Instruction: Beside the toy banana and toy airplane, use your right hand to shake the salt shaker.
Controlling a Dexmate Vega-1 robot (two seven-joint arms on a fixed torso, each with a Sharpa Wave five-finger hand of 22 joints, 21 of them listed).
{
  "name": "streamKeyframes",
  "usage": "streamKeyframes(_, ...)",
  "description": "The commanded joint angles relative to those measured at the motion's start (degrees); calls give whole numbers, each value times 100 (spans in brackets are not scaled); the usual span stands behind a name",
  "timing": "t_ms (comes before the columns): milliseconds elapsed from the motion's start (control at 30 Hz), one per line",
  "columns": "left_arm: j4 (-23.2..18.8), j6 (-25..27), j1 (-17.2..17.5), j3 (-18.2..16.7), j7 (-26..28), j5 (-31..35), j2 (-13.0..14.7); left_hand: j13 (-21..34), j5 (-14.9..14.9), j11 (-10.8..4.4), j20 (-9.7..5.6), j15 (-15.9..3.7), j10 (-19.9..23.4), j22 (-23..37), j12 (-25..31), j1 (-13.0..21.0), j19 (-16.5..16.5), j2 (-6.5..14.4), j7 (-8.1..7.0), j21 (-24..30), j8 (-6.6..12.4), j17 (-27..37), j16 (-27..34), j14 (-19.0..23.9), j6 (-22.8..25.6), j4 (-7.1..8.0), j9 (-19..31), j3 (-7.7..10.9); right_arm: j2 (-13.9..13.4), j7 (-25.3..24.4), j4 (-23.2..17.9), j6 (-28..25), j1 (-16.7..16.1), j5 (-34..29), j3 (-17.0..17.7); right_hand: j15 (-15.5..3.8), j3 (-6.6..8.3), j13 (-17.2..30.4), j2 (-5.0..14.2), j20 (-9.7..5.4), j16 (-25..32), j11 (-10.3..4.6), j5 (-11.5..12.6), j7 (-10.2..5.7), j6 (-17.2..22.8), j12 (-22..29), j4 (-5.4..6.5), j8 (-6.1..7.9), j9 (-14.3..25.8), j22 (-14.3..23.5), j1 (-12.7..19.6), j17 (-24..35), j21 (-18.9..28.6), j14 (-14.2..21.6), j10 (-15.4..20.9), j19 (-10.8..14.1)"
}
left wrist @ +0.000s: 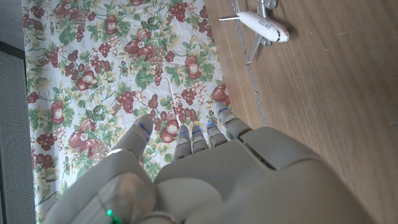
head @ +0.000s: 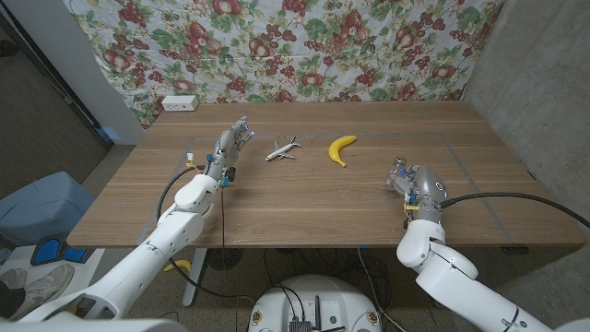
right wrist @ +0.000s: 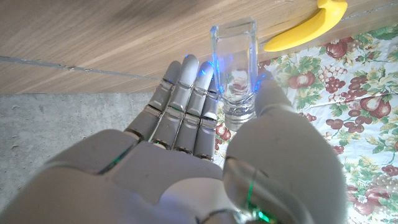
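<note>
so the right hand (right wrist: 205,155) has the clear glass salt shaker (right wrist: 236,68) standing between its thumb and fingers, apparently gripped, at the table's right side, toy banana (head: 342,148) and toy airplane (head: 281,148) off to its left, the left hand (head: 230,146) open, holding nothing.

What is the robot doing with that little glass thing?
The right robot hand is holding a clear glass salt shaker between its fingers and thumb, over the right part of the wooden table. It looks ready to shake it. A yellow toy banana and a white toy airplane lie further back in the middle. The left robot hand holds nothing, next to the airplane.
</note>
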Motion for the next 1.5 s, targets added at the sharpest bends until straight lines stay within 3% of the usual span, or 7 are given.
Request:
streamKeyframes(33,-82,-6,54,4,78,32,-3,20,32,-19,-10,-183,50,22,13,77,48,200,2,3,15,16,15,27,51,-3,18,8,11,15,90,454,-60,-70,159,-716,144,39,798,-52,-10,-484,44,-428,508,29,108,65,47,6,906,45,71,66,555,-42)
streamKeyframes(300,-119,-18,89,-5,105,34,-2,20,32,-21,-14,-183,48,22,12,78,50,200,3,4,13,16,16,28,47,-3,18,7,41,31,137,719,-98,-83,265,-711,151,56,792,-56,-28,-476,47,-417,495,46,114,86,90,3,908,102,114,76,570,-59)
streamKeyframes(567,-179,-33,136,-15,149,50,4,20,32,-20,-7,-181,43,22,10,81,48,201,8,3,12,15,16,31,47,-5,18,7,30,152,292,1432,-154,143,542,-711,161,111,790,-60,-56,-494,50,-419,489,68,119,111,134,-2,910,160,161,75,540,-72)
streamKeyframes(1500,-165,-51,133,-25,214,66,-35,20,32,-14,-8,-180,48,22,12,86,49,202,7,3,11,17,15,26,42,-5,18,3,35,536,621,2427,7,399,821,-705,176,166,795,-94,-139,-499,61,-430,458,91,154,185,283,-22,881,362,311,87,512,-143)
